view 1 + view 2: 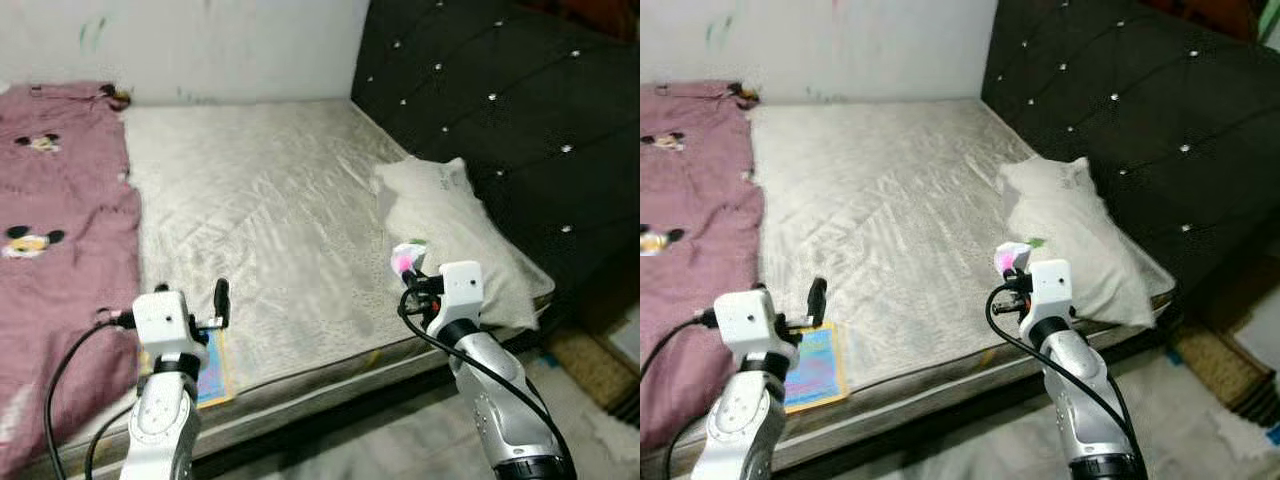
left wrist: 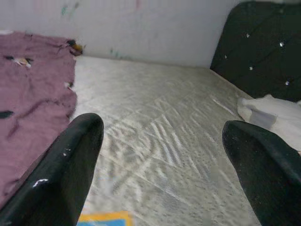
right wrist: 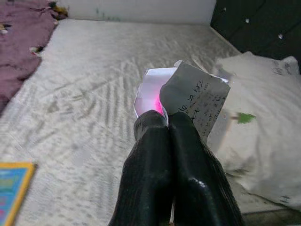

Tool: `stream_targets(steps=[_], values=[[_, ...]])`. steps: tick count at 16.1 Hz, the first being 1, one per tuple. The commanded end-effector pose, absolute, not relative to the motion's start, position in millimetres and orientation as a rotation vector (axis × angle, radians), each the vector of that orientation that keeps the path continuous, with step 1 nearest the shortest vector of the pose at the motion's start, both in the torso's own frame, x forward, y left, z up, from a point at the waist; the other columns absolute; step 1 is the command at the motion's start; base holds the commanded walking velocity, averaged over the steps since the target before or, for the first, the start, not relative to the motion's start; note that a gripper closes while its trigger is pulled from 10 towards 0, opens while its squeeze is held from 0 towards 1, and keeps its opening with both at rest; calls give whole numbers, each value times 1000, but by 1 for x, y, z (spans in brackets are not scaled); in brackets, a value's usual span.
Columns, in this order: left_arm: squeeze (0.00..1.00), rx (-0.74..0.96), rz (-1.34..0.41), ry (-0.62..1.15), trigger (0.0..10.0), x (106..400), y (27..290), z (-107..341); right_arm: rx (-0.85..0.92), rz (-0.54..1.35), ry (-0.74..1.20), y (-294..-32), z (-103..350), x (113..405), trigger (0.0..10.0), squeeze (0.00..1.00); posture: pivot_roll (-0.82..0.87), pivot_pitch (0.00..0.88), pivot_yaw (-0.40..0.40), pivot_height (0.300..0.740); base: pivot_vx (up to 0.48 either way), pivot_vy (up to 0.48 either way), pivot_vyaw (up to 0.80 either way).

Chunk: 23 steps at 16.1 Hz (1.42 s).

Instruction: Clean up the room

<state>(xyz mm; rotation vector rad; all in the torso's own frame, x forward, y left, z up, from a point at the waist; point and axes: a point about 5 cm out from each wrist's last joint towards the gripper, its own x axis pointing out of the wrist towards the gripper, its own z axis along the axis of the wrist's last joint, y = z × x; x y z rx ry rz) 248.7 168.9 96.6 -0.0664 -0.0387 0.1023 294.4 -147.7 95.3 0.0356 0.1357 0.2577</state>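
right hand [image 3: 165,123] pinching paper scrap [image 3: 188,96], print illegible

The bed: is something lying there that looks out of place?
Yes. A colourful booklet lies flat at the mattress front edge, near the open left gripper. The right gripper is shut on a crumpled paper.

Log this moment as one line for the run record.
right gripper: shut on crumpled white-and-pink paper scrap | left gripper: open, over mattress | colourful flat book: at mattress edge
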Motion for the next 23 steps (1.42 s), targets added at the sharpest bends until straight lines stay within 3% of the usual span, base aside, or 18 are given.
stream_targets(steps=[1,5,8,13,23], values=[[0,-38,116,-45,10000,247,174,96,37,279,112,-142,101,297,10000,0,-32,53,-136,740,0,0,800],[0,-49,110,-38,10000,248,172,96,40,284,111,-140,101,298,10000,0,-32,56,-134,740,0,0,0],[0,-54,103,-38,10000,248,171,96,26,306,97,-137,103,297,10000,0,-33,56,-134,740,0,0,742],[0,-65,102,-31,10000,249,170,96,35,312,99,-136,102,298,10000,0,-33,59,-134,740,0,454,656],[0,-69,92,-36,10000,251,168,96,22,329,98,-133,103,301,10000,0,-31,48,-138,740,0,480,0]])
